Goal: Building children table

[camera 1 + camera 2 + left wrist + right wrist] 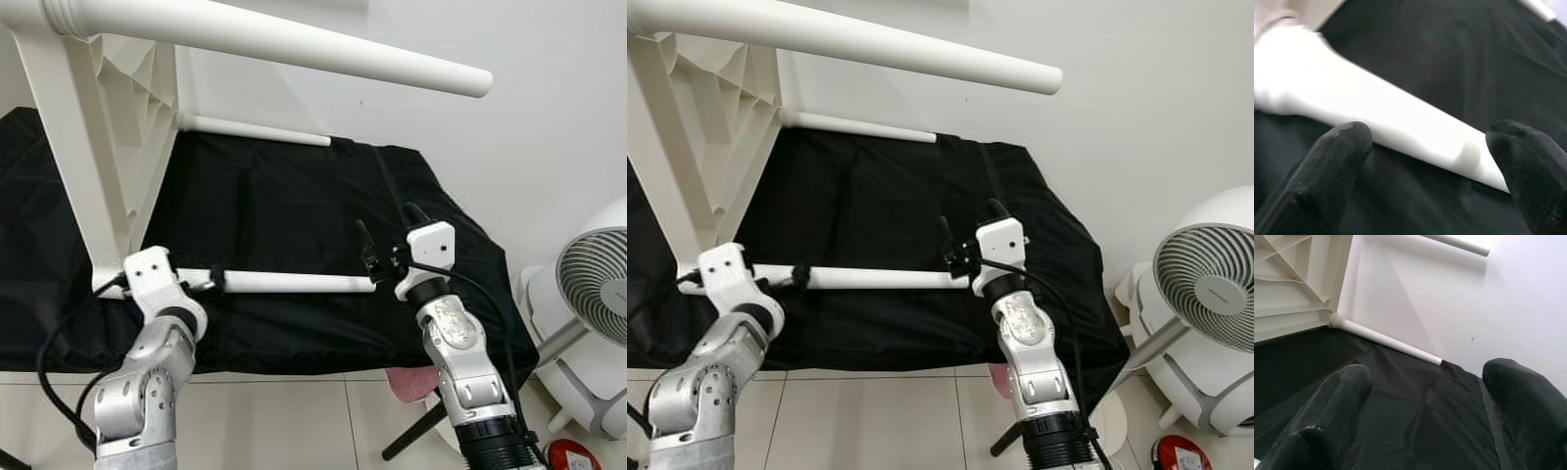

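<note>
White plastic children's tabletop (93,147) stood on edge on the black cloth-covered surface (294,206), ribbed underside showing, three white tubular legs sticking out sideways. Top leg (294,44) and far leg (255,129) looked seated; the near white leg (294,283) lay low along the cloth's front edge. It was probably light, stiff, smooth and slippery; best grip seemed mid-shaft or near the socket end.

Left gripper (201,282) sat by that leg's socket end. Its wrist view showed spread fingers (1327,166) straddling the leg (1400,127), not pinching. Right gripper (382,257) was at the leg's free tip, fingers (1332,411) apart, holding nothing; its wrist view showed the tabletop's ribs (1293,279).
</note>
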Robot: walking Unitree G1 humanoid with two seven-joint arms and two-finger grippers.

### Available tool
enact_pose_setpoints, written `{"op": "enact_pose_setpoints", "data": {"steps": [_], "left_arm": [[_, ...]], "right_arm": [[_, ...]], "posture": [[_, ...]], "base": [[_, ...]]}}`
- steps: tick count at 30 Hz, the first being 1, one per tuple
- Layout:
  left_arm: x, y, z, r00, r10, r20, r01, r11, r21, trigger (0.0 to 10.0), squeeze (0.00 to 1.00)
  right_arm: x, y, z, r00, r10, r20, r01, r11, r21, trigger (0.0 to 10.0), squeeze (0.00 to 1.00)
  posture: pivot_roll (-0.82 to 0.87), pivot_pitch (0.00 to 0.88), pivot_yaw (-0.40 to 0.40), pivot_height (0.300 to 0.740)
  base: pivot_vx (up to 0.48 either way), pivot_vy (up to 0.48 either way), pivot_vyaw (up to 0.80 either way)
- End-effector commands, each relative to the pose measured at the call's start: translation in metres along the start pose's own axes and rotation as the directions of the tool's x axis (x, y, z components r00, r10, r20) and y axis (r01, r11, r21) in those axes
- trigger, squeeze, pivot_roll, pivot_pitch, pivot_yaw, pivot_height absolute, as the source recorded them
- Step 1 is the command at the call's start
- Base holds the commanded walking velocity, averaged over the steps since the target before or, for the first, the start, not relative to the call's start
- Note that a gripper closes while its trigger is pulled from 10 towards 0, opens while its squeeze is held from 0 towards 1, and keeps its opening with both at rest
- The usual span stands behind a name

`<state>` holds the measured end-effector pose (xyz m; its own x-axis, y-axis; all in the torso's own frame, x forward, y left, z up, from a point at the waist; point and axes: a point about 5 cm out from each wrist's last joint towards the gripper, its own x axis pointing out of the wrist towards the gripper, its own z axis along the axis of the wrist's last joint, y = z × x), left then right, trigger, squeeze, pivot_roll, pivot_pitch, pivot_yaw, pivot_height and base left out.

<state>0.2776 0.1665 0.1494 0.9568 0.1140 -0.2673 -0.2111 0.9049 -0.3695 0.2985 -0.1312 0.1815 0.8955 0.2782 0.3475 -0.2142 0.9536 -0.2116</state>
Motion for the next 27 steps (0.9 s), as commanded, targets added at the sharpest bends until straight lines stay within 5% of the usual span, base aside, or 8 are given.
{"op": "enact_pose_setpoints", "data": {"steps": [1,8,14,27], "left_arm": [[-0.004,-0.012,-0.007,0.999,-0.018,-0.032,0.015,0.998,-0.064,10.0,0.0],[-0.012,-0.021,-0.012,0.995,-0.055,-0.084,0.05,0.997,-0.061,10.0,0.0],[-0.013,-0.026,-0.015,0.992,-0.053,-0.114,0.046,0.997,-0.066,10.0,0.0],[-0.004,-0.019,-0.015,0.992,0.026,-0.126,-0.041,0.992,-0.121,10.0,0.0]], "right_arm": [[-0.002,-0.004,0.0,1.0,-0.014,-0.009,0.014,1.0,-0.009,10.0,0.0],[-0.002,-0.003,0.001,1.0,0.0,-0.003,0.0,1.0,-0.03,10.0,0.0],[0.006,0.001,0.023,0.994,0.019,0.112,0.001,0.985,-0.173,10.0,0.0],[0.008,0.0,0.04,0.983,0.01,0.183,0.03,0.976,-0.214,10.0,0.0]], "posture": [[0.05,0.0,-0.105,0.74],[0.06,0.0,-0.106,0.74],[0.06,0.0,-0.108,0.74],[0.06,0.0,-0.11,0.74]], "base": [[0.0,0.0,0.0],[0.0,0.0,0.0],[0.0,0.0,0.0],[0.0,0.0,0.0]]}}
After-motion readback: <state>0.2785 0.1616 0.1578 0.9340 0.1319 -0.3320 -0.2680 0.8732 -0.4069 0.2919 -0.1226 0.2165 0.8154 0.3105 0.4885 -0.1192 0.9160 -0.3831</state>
